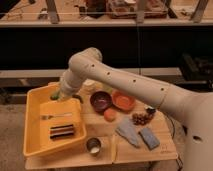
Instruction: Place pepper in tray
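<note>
My gripper (59, 94) is at the end of the white arm (115, 80), which reaches left across the table. It hangs over the back right corner of the yellow tray (35, 145). The long thin pepper, green at one end and dark and curved at the other (54, 95), shows at the gripper's tip, held above the tray's inside. The middle of the pepper is hidden by the gripper.
In the tray lie a fork-like utensil (55, 116) and a dark flat item (62, 131). On the wooden table (145, 156) are a dark red bowl (101, 101), an orange bowl (123, 100), a small round orange item (110, 115), a metal cup (93, 146), a grey cloth (127, 133) and a blue sponge (149, 138).
</note>
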You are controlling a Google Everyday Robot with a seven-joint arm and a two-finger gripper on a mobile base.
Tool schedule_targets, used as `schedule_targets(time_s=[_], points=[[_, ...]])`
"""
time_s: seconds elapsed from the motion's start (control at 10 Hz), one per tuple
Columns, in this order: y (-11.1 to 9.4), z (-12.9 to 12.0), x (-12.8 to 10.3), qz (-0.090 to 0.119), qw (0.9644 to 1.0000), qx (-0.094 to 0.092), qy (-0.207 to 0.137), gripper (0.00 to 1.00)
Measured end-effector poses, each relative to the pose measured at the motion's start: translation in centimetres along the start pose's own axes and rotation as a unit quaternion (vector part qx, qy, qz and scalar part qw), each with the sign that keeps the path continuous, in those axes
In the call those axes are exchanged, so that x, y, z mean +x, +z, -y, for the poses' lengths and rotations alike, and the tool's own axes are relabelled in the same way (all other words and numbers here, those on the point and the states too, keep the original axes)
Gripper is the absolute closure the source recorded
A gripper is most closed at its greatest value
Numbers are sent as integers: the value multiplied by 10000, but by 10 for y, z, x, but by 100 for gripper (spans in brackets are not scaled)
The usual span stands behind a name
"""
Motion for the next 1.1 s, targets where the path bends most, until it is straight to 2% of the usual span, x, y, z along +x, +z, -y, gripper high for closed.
schedule_targets(time_s=[0.3,0.5,0.6,0.8,1.0,1.1], points=[[59,-13,40,-38,9995,213,-247,100],[111,-16,65,53,9980,491,-403,98],[144,-17,67,188,9970,659,-348,89],[194,-18,51,462,9951,868,-57,69],[218,-22,27,703,9927,937,280,48],[220,-24,16,779,9917,932,426,40]])
